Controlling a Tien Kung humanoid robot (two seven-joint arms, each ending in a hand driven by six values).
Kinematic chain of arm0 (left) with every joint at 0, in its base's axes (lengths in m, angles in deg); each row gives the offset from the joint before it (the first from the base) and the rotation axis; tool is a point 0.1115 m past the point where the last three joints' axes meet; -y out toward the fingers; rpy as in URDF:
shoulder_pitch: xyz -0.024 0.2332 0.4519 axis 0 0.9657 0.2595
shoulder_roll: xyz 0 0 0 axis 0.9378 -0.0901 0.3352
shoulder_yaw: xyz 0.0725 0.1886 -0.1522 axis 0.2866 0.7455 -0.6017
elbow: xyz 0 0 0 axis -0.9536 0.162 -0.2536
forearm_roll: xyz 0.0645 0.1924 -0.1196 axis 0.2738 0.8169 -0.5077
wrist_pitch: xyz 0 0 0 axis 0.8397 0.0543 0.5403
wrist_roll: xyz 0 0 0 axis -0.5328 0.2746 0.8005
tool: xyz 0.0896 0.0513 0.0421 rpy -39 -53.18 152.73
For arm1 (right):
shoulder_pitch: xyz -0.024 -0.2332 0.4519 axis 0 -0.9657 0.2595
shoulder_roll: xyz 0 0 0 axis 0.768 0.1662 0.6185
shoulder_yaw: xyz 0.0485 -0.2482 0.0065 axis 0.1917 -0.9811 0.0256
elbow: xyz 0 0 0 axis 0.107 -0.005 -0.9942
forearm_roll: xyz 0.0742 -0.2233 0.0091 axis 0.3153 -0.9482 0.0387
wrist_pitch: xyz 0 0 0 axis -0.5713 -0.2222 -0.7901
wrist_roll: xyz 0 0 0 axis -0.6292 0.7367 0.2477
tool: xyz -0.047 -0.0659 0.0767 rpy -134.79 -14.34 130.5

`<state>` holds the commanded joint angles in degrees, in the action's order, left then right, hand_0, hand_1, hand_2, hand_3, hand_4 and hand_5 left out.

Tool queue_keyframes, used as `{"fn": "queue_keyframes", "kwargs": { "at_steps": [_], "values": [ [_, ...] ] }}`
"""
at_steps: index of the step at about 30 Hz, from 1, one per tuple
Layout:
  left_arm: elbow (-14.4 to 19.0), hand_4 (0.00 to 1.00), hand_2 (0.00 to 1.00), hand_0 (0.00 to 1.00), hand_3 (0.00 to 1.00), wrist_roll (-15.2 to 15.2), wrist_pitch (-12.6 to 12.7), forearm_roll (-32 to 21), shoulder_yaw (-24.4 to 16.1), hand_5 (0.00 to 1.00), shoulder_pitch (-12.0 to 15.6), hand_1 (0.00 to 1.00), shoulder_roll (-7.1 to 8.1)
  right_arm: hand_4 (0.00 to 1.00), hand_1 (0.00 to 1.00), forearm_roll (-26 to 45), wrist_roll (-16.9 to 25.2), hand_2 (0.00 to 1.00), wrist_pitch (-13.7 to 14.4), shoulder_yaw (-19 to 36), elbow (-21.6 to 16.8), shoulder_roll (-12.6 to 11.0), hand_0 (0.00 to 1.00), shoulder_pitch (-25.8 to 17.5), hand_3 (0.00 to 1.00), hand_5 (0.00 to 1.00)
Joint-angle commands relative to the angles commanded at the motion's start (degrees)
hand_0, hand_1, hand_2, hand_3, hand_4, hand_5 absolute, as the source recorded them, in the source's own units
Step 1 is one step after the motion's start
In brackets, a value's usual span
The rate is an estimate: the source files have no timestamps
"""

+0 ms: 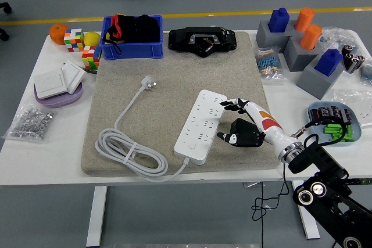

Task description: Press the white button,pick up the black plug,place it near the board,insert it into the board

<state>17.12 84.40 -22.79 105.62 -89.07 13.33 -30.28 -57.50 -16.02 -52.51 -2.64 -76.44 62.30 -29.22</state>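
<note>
**Q:** Reaching in from where, and doing what?

**A:** Reaching in from the lower right corner, the robot's right hand (243,126) sits over the black plug (245,132) on the beige mat (174,79). The fingers (232,106) fan out toward the white power strip (201,125), thumb low beside the plug. Whether they actually clasp the plug I cannot tell; they look loosely spread around it.

**Q:** Where is the plug compared with the board?

**A:** Just beside the strip's right edge, near its middle, lying on the mat. It is not in any socket.

**Q:** And the strip itself?

**A:** It lies at a slant on the mat. Its white cable (125,149) coils at the mat's lower left, and the white wall plug (149,83) rests further up the mat.

**Q:** What else is on the table?

**A:** A blue bin (132,38) and a black device (202,41) sit along the far edge. Coloured cubes (74,40) and an orange (58,33) are at far left. Grey blocks with blue and orange pegs (302,45) stand at far right, above a blue tray (317,130) of green pieces.
</note>
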Motion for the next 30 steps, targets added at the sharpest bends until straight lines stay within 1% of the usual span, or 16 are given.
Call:
{"fn": "queue_keyframes", "kwargs": {
  "at_steps": [1,6,7,12,13,18,19,20,24,25,30],
  "values": [
    [0.0,0.651,0.59,0.708,0.682,0.0,0.0,0.0,0.0,0.285,0.0,0.664,0.0,0.998,0.904,0.0,0.0,0.892,0.0,0.1,0.0,0.0,0.91,-0.1,0.898,0.426],
    [0.0,0.651,0.59,0.708,0.682,0.0,0.0,-0.1,0.3,0.285,-0.1,0.664,0.03,0.998,0.904,-0.5,1.0,0.892,1.3,1.2,1.5,-0.1,0.91,-0.8,0.898,0.426],
    [0.0,0.651,0.59,0.708,0.683,0.0,0.0,0.0,0.2,0.285,-0.1,0.664,0.03,0.998,0.859,-0.5,1.3,0.844,1.6,1.4,1.7,-0.2,0.887,-0.8,0.863,0.377],
    [0.0,0.651,0.59,0.708,0.683,0.0,-0.1,0.1,0.2,0.285,-0.1,0.664,0.05,0.998,0.859,-0.8,2.8,0.844,2.4,1.7,3.5,-0.4,0.887,-1.2,0.863,0.377],
    [0.0,0.652,0.59,0.708,0.683,0.0,-0.1,0.0,0.3,0.286,-0.1,0.664,0.04,0.998,0.801,-0.7,3.2,0.761,2.6,1.7,3.8,-0.4,0.858,-1.3,0.798,0.155],
    [0.0,0.652,0.59,0.708,0.683,0.0,-0.1,0.0,0.3,0.286,-0.1,0.664,-0.03,0.998,0.801,-0.1,4.5,0.761,3.3,1.4,5.5,-0.6,0.858,-1.8,0.798,0.155],
    [0.0,0.651,0.591,0.708,0.684,-0.1,-0.1,-0.1,0.3,0.285,-0.1,0.664,-0.04,0.998,0.758,0.1,5.0,0.714,3.6,1.3,6.0,-0.6,0.834,-1.9,0.765,0.126],
    [0.0,0.651,0.591,0.708,0.684,-0.1,-0.1,-0.1,0.3,0.285,-0.1,0.664,-0.06,0.998,0.758,0.2,5.4,0.714,3.9,1.3,6.4,-0.6,0.834,-2.0,0.765,0.126],
    [0.0,0.651,0.591,0.708,0.684,-0.1,0.0,0.0,0.2,0.285,0.0,0.664,-0.15,0.998,0.758,0.6,7.2,0.714,5.4,1.1,7.9,-0.5,0.834,-1.9,0.765,0.126],
    [0.0,0.652,0.59,0.708,0.682,-0.1,0.0,0.0,0.2,0.285,0.0,0.665,-0.16,0.98,0.706,0.7,7.5,0.669,5.7,1.0,8.1,-0.5,0.788,-1.9,0.729,0.101],
    [0.0,0.652,0.59,0.708,0.682,-0.1,0.0,-0.2,0.3,0.285,-0.1,0.665,-0.24,0.98,0.706,1.6,10.3,0.669,8.3,0.8,10.0,-0.1,0.788,-1.7,0.729,0.101]
  ]
}}
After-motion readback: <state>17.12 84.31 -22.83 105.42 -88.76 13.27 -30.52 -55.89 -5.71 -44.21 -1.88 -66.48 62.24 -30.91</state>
